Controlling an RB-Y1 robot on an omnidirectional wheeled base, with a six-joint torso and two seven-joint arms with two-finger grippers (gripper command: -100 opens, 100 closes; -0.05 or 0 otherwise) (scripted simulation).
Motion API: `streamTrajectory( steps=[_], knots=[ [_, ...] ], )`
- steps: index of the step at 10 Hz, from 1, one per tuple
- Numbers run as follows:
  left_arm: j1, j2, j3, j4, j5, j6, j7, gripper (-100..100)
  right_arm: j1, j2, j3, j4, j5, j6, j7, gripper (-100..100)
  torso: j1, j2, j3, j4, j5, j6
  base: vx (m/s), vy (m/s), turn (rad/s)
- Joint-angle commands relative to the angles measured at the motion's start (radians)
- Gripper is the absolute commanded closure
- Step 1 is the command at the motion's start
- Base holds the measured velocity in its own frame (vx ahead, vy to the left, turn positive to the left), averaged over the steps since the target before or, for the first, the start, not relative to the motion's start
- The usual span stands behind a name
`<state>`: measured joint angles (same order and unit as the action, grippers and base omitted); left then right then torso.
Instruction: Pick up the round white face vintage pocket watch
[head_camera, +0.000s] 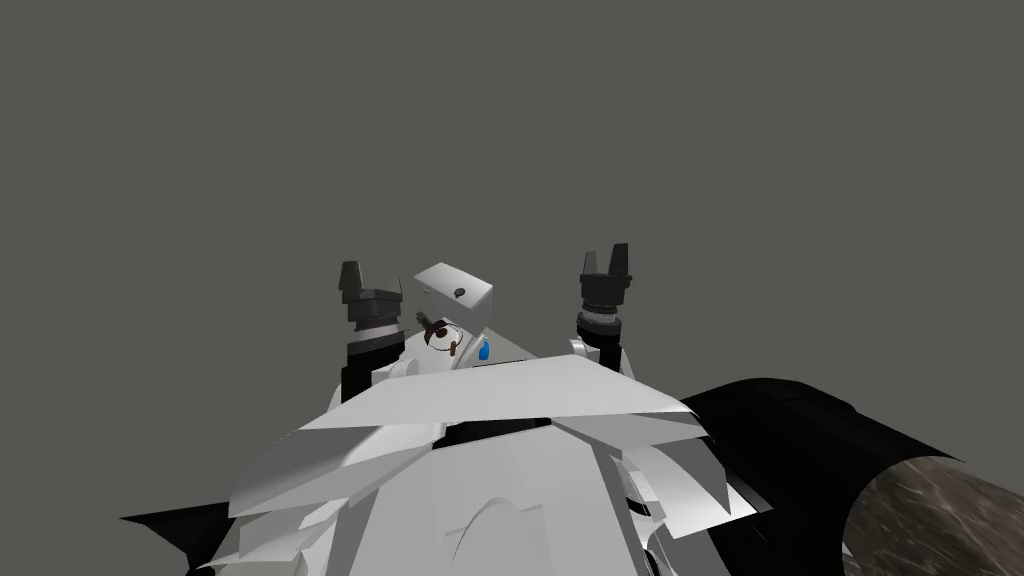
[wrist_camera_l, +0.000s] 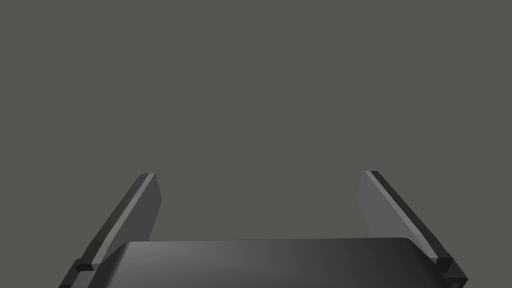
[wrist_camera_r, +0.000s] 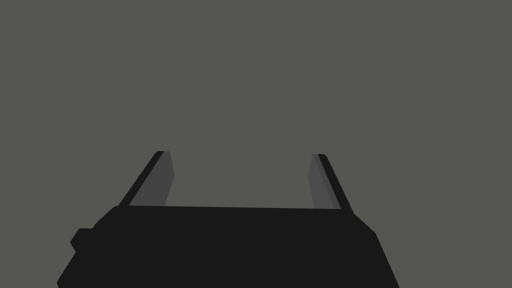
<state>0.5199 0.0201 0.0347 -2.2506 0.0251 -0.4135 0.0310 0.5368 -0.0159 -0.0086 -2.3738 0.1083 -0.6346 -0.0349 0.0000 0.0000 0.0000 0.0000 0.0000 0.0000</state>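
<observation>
Left claw (wrist_camera_l: 260, 175) is spread wide, blades well apart, nothing between them and nothing touching them. It faces a flat grey surface (wrist_camera_l: 260, 75). Right claw (wrist_camera_r: 241, 156) is the same: blades spread, gripping nothing, the same plain grey ahead of it.

From the head view, both claws are raised side by side, well apart from each other. Between the two arms, nearer the left one, lies a small round white-faced thing with a thin dark ring and brown bits. That looks like the pocket watch (head_camera: 441, 336). It rests on a white ledge (head_camera: 500, 345) close in front of me, apart from both claws. Its details are too small to read, and I cannot tell whether the ledge is a worktop.

Just beyond the watch sits a tilted white box (head_camera: 455, 288) with a dark spot on top, between the two claws. A small blue item (head_camera: 483, 350) stands just beside the watch; its shape is hard to make out.

Low on my right there is a black area (head_camera: 790, 440), and a mottled brown-grey surface (head_camera: 940, 520) is cut off at the corner.
</observation>
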Motion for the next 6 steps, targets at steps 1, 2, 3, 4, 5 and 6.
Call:
streamTrajectory(
  steps=[1,2,3,4,5,6],
  knots=[
    [-0.002,0.036,-0.011,0.03,0.02,0.041,0.005,-100,0.0,0.0,0.0,0.0,0.0,0.0,0.0,0,0.0,0.0,0.0,0.0,0.0,0.0,-0.053,0.0,-0.041],
    [-0.004,0.056,-0.019,0.05,0.034,0.066,0.008,-100,0.0,0.0,0.0,0.0,0.0,0.0,0.0,0,0.0,0.003,0.001,0.0,0.0,0.0,-0.093,0.011,-0.051],
    [-0.006,0.077,-0.027,0.074,0.05,0.09,0.012,-100,0.0,0.0,0.0,0.0,0.0,0.0,0.0,0,0.001,0.005,0.003,0.001,0.0,0.0,-0.1,0.02,-0.056],
    [-0.006,0.077,-0.027,0.074,0.05,0.098,0.012,-100,0.0,0.0,0.0,0.0,0.0,0.0,0.0,0,0.001,0.006,0.004,0.001,0.0,0.0,-0.064,0.016,-0.025],
    [-0.01,0.1,-0.036,0.102,0.069,0.134,0.017,-100,0.0,0.0,0.0,0.0,0.0,0.0,0.0,0,0.001,0.005,0.003,0.001,0.0,0.0,-0.047,0.008,-0.037],
    [-0.015,0.125,-0.046,0.131,0.09,0.165,0.023,-100,0.0,0.0,0.0,0.0,0.0,0.0,0.0,0,0.001,0.004,0.002,0.001,0.0,0.0,-0.06,0.013,-0.078]
  ],
)
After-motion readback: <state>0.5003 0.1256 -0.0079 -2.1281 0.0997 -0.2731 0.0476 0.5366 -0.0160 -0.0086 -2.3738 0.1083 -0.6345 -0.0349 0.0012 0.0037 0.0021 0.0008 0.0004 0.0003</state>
